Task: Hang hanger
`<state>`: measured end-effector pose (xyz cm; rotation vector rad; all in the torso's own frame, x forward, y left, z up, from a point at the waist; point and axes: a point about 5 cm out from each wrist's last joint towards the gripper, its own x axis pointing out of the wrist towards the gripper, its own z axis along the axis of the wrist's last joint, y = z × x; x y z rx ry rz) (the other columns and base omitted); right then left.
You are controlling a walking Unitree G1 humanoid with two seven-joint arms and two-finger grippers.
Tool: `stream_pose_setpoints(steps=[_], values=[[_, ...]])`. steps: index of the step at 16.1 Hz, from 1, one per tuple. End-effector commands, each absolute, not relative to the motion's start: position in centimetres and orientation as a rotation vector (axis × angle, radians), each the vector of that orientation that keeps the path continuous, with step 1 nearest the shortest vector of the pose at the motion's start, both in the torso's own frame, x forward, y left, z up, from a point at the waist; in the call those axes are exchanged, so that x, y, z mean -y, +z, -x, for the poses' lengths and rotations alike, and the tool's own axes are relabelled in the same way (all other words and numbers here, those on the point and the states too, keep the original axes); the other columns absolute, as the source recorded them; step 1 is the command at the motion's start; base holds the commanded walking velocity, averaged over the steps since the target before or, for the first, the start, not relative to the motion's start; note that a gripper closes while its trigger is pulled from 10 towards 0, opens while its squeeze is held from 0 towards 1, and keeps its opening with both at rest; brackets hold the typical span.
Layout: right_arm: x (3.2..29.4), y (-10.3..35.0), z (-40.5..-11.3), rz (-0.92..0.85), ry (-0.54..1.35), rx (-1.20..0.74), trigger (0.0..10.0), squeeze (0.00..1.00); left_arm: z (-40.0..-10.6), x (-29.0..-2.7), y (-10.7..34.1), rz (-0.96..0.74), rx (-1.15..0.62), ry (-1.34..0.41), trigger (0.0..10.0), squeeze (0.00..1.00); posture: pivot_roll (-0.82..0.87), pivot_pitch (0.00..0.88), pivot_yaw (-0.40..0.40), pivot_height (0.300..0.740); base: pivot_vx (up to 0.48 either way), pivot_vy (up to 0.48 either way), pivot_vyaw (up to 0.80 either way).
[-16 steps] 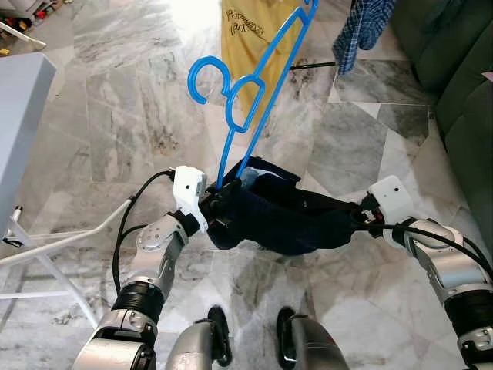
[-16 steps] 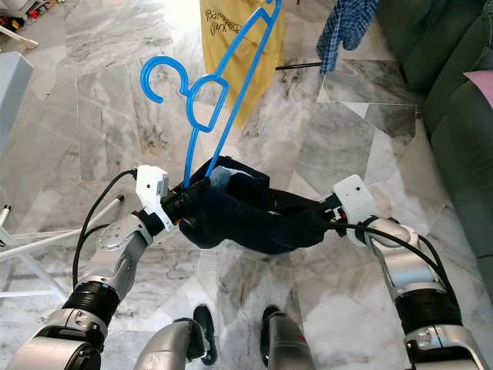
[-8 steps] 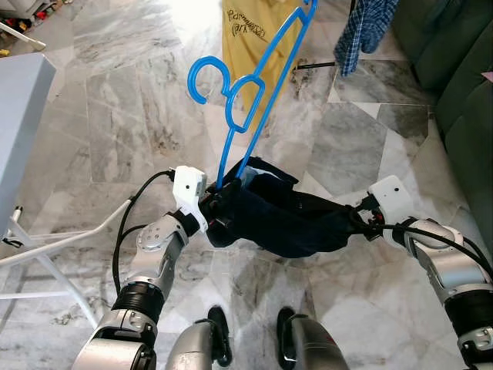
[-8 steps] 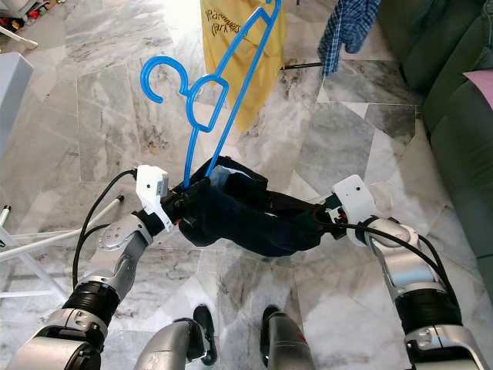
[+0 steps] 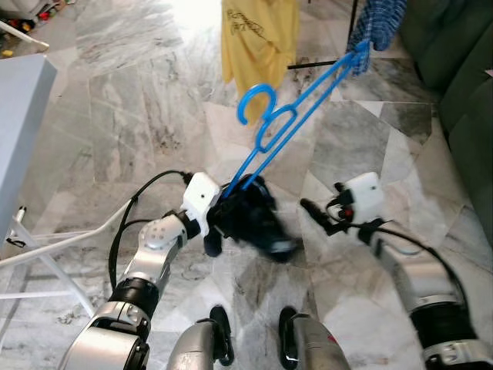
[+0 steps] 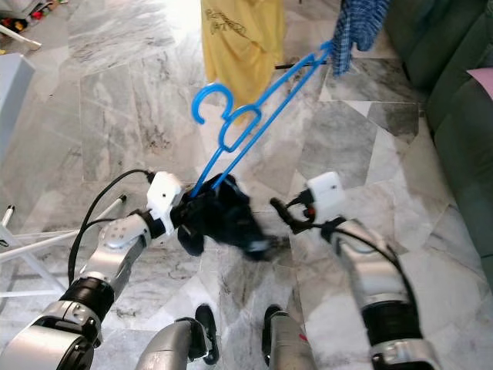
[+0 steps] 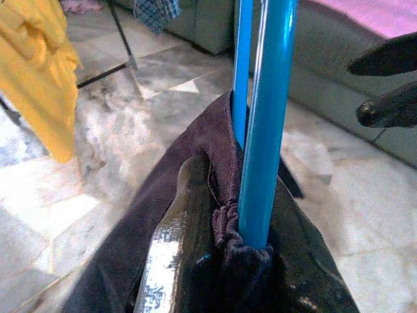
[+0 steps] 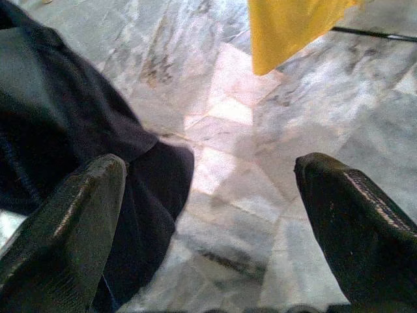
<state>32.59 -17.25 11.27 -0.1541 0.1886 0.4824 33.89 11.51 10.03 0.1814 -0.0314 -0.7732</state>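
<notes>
A blue plastic hanger [image 5: 289, 119] slants up and to the right, its hook [image 5: 250, 100] curling toward the left. Its lower end sits in a bunched dark garment [image 5: 250, 220]. My left gripper [image 5: 219, 212] is shut on the hanger and the cloth together; in the left wrist view one finger [image 7: 176, 248] presses the garment [image 7: 195, 163] against the blue bar [image 7: 267, 117]. My right gripper [image 5: 312, 212] stands open just right of the garment, apart from it. The right wrist view has its fingers [image 8: 65, 228] spread wide, with the dark cloth [image 8: 58, 130] to one side.
A yellow shirt [image 5: 258, 35] and a blue plaid shirt [image 5: 377, 27] hang ahead on a rack with a black foot bar [image 5: 316, 63]. A green sofa [image 5: 470, 100] runs along the right. A grey board [image 5: 23, 116] on white legs stands at the left. Marble floor lies below.
My right gripper has let go of the dark garment, opened and moved inward. The cloth has dropped into a bunch at the left gripper. The hanger has tipped toward the right.
</notes>
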Motion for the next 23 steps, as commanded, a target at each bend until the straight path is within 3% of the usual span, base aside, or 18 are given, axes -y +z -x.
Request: stream_pose_setpoints(steps=[1, 2, 3, 4, 6, 8, 10, 11, 12, 13, 14, 18, 23], values=[[16.4, 10.6, -31.9, 0.170, 0.520, -0.214, 10.0, 1.00, -33.3, -12.2, 9.0, -0.215, 0.018, -0.752, 3.6, 0.00, -0.15, 0.289, 0.090, 0.740, 0.000, 0.000, 0.00], [16.2, 10.3, -31.8, 0.250, 0.531, -0.228, 10.0, 0.96, -33.2, -12.7, 8.4, -0.227, -0.009, -0.715, 5.3, 0.00, -0.15, 0.284, 0.081, 0.740, 0.000, 0.000, 0.00], [16.1, 9.9, -31.6, 0.309, 0.554, -0.251, 10.0, 0.27, -33.1, -13.1, 8.0, -0.234, -0.028, -0.689, 6.5, 0.00, -0.15, 0.282, 0.074, 0.740, 0.000, 0.000, 0.00], [15.9, 9.7, -31.2, 0.342, 0.624, -0.277, 10.0, 0.00, -33.0, -13.7, 7.6, -0.257, -0.051, -0.662, 6.4, 0.00, -0.15, 0.280, 0.070, 0.740, 0.000, 0.000, 0.00], [16.2, 10.8, -30.3, 0.461, 0.773, -0.271, 10.0, 0.00, -33.2, -14.1, 7.7, -0.343, -0.057, -0.675, 9.2, 0.00, -0.15, 0.278, 0.053, 0.740, 0.000, 0.000, 0.00], [17.4, 14.0, -30.1, 0.544, 0.847, -0.224, 10.0, 0.00, -33.3, -14.5, 8.0, -0.495, -0.068, -0.748, 9.6, 0.00, -0.15, 0.281, 0.047, 0.740, 0.000, 0.000, 0.00], [18.8, 17.5, -29.9, 0.616, 0.882, -0.181, 10.0, 0.00, -33.2, -15.3, 7.9, -0.626, -0.104, -0.818, 9.3, 0.00, -0.15, 0.278, 0.052, 0.740, 0.000, 0.000, 0.00], [19.5, 19.3, -29.8, 0.655, 0.889, -0.167, 10.0, 0.00, -33.1, -16.1, 7.6, -0.678, -0.143, -0.834, 8.7, 0.00, -0.16, 0.276, 0.060, 0.740, 0.000, 0.000, 0.00], [19.9, 20.3, -29.5, 0.676, 0.898, -0.164, 10.0, 0.00, -33.0, -16.7, 7.2, -0.709, -0.185, -0.839, 7.5, 0.00, -0.16, 0.275, 0.062, 0.740, 0.000, 0.000, 0.00], [20.1, 21.0, -29.2, 0.692, 0.909, -0.164, 10.0, 0.00, -33.0, -17.2, 7.0, -0.729, -0.215, -0.836, 7.7, 0.00, -0.16, 0.274, 0.066, 0.740, 0.000, 0.000, 0.00], [20.3, 21.5, -28.9, 0.702, 0.915, -0.165, 10.0, 0.00, -32.9, -17.5, 6.9, -0.736, -0.225, -0.836, 7.0, 0.00, -0.17, 0.273, 0.070, 0.740, 0.000, 0.000, 0.00], [21.4, 20.6, -28.4, 0.645, 0.931, -0.240, 10.0, 0.00, -33.1, -15.8, 8.4, -0.793, -0.108, -0.975, 5.5, 0.00, -0.17, 0.277, 0.079, 0.740, 0.000, 0.000, 0.00], [21.8, 19.3, -28.7, 0.716, 0.987, -0.325, 10.0, 0.00, -33.0, -13.8, 10.4, -0.841, 0.052, -1.144, 5.5, 0.00, -0.15, 0.284, 0.079, 0.740, 0.000, 0.000, 0.00]])
